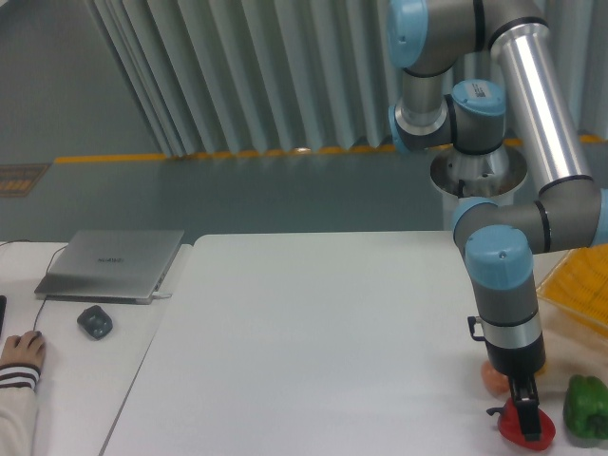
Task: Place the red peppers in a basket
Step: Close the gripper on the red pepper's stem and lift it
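The red pepper (514,429) sits on the white table at the bottom right, glossy, with a dark stem pointing left. My gripper (527,418) points straight down onto it, its dark fingers around or against the pepper's top; how far they are closed is unclear. The yellow-orange mesh basket (581,282) lies at the right edge, behind and to the right of the gripper, partly cut off by the frame.
A green bell pepper (586,407) sits just right of the red one. An orange-pink object (494,378) shows behind the gripper. On a side table at the left are a closed laptop (112,263), a small dark device (95,321) and a person's hand (21,351).
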`<state>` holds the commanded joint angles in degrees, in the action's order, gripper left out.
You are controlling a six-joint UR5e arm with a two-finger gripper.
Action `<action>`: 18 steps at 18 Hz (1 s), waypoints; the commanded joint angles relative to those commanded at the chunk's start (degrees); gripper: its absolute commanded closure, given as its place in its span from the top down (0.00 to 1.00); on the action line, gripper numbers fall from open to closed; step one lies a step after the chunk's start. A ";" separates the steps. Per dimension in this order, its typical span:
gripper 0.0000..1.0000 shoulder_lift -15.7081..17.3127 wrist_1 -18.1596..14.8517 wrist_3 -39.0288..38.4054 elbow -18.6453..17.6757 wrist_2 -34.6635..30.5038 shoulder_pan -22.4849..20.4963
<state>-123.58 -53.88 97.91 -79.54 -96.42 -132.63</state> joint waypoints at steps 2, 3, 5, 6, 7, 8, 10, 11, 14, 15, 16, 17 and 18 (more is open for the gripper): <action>1.00 0.00 0.00 -0.09 -0.35 0.00 0.00; 1.00 -0.17 0.00 -0.09 -0.44 0.00 0.00; 1.00 -0.35 0.00 -0.52 -0.44 0.09 0.00; 1.00 -0.35 0.00 -0.96 -0.44 0.09 0.00; 1.00 -0.35 0.00 -1.32 -0.44 0.09 0.00; 1.00 -0.52 0.00 -1.67 -0.44 0.09 0.00; 1.00 -0.61 0.00 -1.76 -0.44 0.00 0.00; 1.00 -0.70 0.00 -2.19 -0.44 0.00 0.00; 1.00 -0.70 0.00 -2.72 -0.35 0.00 0.00; 1.00 -0.70 -0.09 -2.73 -0.35 0.00 0.00; 1.00 -0.70 0.00 -2.73 -0.35 0.00 0.00; 1.00 -0.70 0.00 -2.73 -0.35 0.00 0.00; 1.00 -0.79 0.00 -2.99 -0.35 -0.09 0.00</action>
<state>-124.36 -53.88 94.92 -79.89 -96.50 -132.63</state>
